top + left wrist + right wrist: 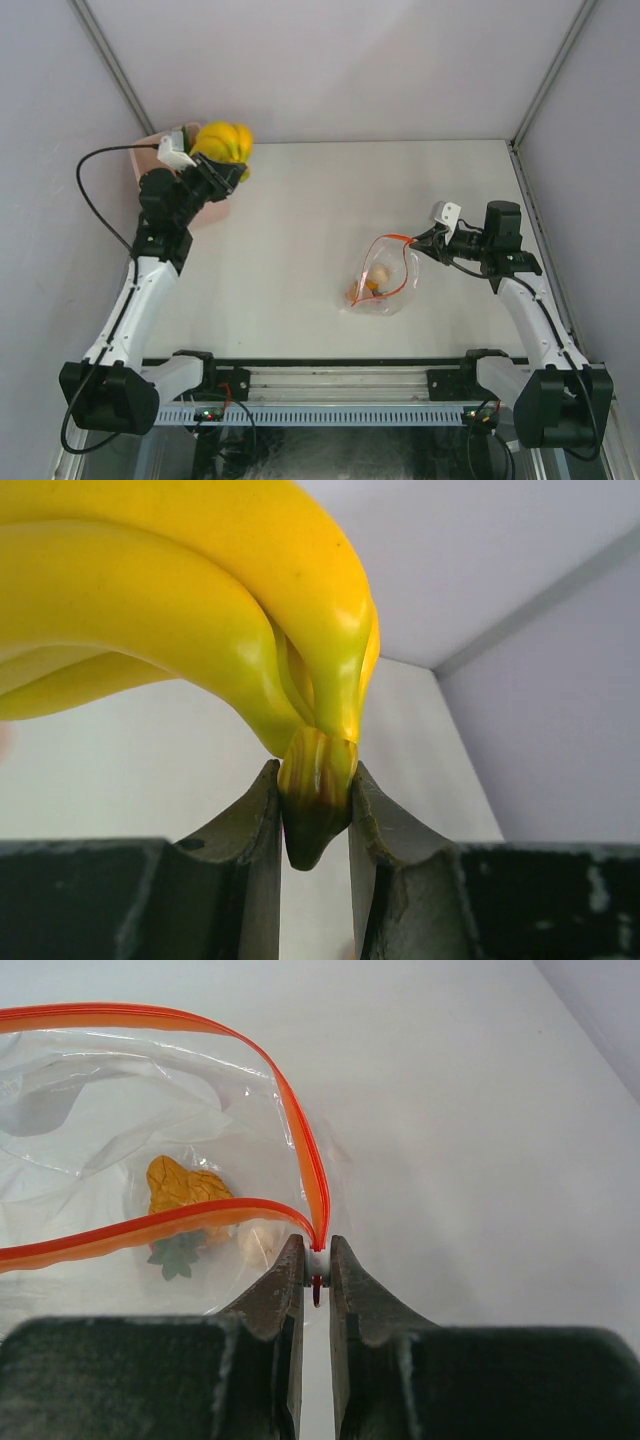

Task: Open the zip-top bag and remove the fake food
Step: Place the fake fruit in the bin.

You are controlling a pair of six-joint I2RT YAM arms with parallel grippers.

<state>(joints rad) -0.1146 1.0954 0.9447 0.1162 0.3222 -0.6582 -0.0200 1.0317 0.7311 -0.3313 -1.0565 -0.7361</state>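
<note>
On the pale desk (300, 200) the right end effector (317, 1256) pinches a zip corner of the open zip-top bag (398, 262), remaining fake food (180, 1195) lying leftward inside, while the far-off left end effector (315, 782) grips the banana bunch (226, 140) near the pink bin (208, 212).

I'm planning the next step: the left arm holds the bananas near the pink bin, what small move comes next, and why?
Probably lower the banana bunch to the pink bin and open the left fingers: they clamp only its stem, it's already out, and the right fingers hold the open zip-top bag with a pineapple inside.
</note>
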